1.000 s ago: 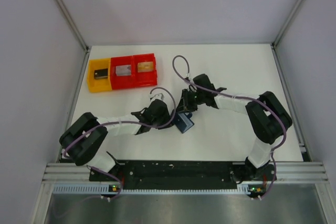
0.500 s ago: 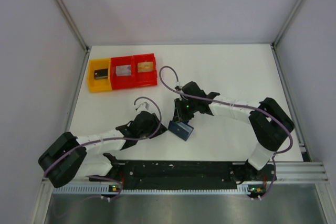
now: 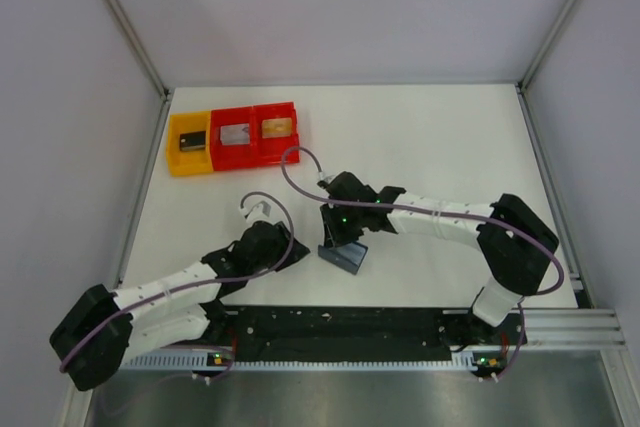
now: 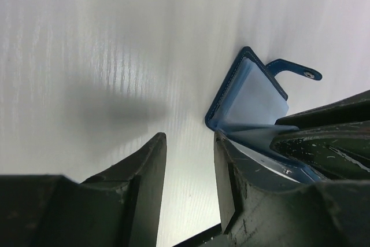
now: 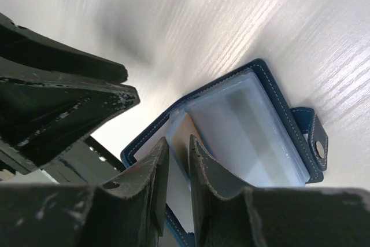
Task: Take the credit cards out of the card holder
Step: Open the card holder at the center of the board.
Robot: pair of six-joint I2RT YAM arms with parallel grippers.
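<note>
One inner leaf of the card holder point(image 3: 343, 255) is pinched in my right hand point(image 5: 180, 150), fingers nearly together and hiding its contents. It stands half open, near mid-counter point(image 3: 450, 147). My left hand point(image 4: 189, 143) gapes apart beside it.

Left tool point(image 3: 288, 250) withdrew; card holder point(image 3: 345, 257) nearer

Bright, even overhead light streaks the white table point(image 3: 440, 137) with glare in both wrist views, shadows soft and diffuse, the left gripper point(image 4: 188, 166) close-up, dark and slightly blurred.
</note>
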